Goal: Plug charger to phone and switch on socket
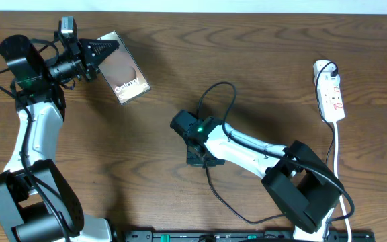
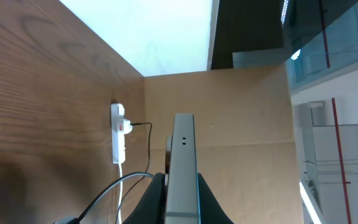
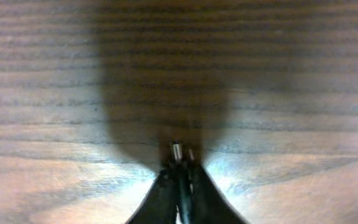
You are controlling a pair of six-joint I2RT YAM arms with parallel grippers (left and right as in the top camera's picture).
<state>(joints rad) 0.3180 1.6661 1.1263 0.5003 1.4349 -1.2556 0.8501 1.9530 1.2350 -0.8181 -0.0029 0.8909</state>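
My right claw (image 3: 180, 174) pinches the charger (image 3: 176, 150) by its stiff tip; the cable looks floppy. My left claw (image 2: 182, 186) clamps the slick phone (image 2: 183, 143).

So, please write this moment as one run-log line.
left tool: shut on phone | right tool: shut on charger tip | socket: apart from both tools

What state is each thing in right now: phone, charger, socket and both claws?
Phone: gripped by one end in the left claw, no cable in it.
Charger: tip pinched in the right claw, close to the table, not in the phone.
Socket: lying on the table, white plug in one end; switch too small to tell.
Left claw: shut on the phone.
Right claw: shut on the charger.
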